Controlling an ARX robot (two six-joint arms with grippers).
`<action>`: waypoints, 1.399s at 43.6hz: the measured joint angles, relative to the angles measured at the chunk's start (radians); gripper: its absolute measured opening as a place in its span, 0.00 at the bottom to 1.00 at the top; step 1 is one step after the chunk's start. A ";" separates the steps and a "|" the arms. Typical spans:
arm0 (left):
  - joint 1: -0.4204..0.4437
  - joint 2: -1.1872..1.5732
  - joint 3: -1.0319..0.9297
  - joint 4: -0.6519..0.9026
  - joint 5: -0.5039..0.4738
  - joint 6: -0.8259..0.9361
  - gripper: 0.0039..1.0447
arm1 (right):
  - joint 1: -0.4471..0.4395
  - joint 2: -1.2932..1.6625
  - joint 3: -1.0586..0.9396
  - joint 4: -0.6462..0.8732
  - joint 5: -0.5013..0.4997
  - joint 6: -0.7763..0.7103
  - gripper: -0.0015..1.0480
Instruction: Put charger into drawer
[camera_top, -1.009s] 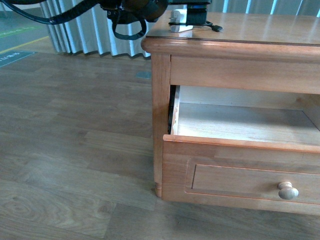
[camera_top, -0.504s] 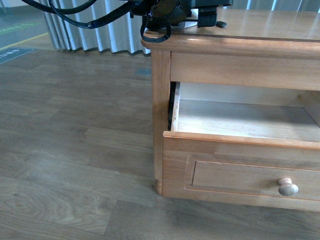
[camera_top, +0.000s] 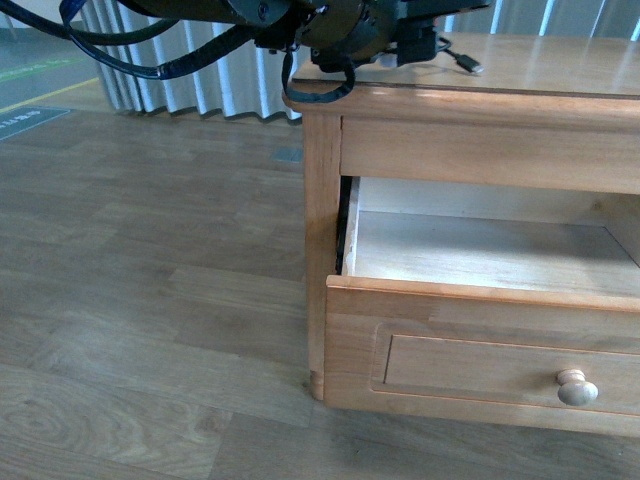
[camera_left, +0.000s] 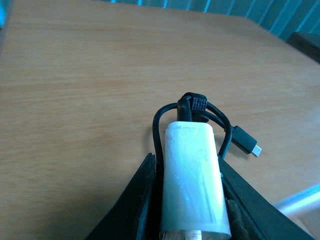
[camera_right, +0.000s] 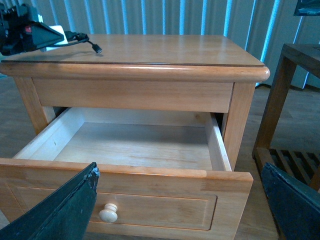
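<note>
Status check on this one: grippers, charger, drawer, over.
Left gripper clamped on charger, at cabinet top. Right gripper open, holding nothing, facing drawer. Drawer pulled open, nothing seen inside or blocking.

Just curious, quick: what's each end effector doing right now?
Left end effector: closed on the charger.
Right end effector: open, holding nothing.

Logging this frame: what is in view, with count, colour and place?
charger: one, white, on the cabinet top, between the left gripper's fingers
cable: one, black, bundled at the charger's end
cabinet: one, honey-brown wood, on the floor
drawer: one, brown front, pale interior, pulled open, nothing seen inside
knob: one, pale, on the drawer front
floor: brown planks
curtain: pale, behind the cabinet
wooden stand: one, brown, beside the cabinet
left gripper: black, closed on the charger
right gripper: black, open, before the drawer
</note>
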 joint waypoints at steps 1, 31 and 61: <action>-0.010 -0.018 -0.018 0.008 0.005 0.000 0.26 | 0.000 0.000 0.000 0.000 0.000 0.000 0.92; -0.192 -0.205 -0.356 0.092 0.022 0.003 0.26 | 0.000 0.000 0.000 0.000 0.000 0.000 0.92; -0.105 -0.223 -0.448 0.084 -0.227 -0.072 0.96 | 0.000 0.000 0.000 0.000 0.000 0.000 0.92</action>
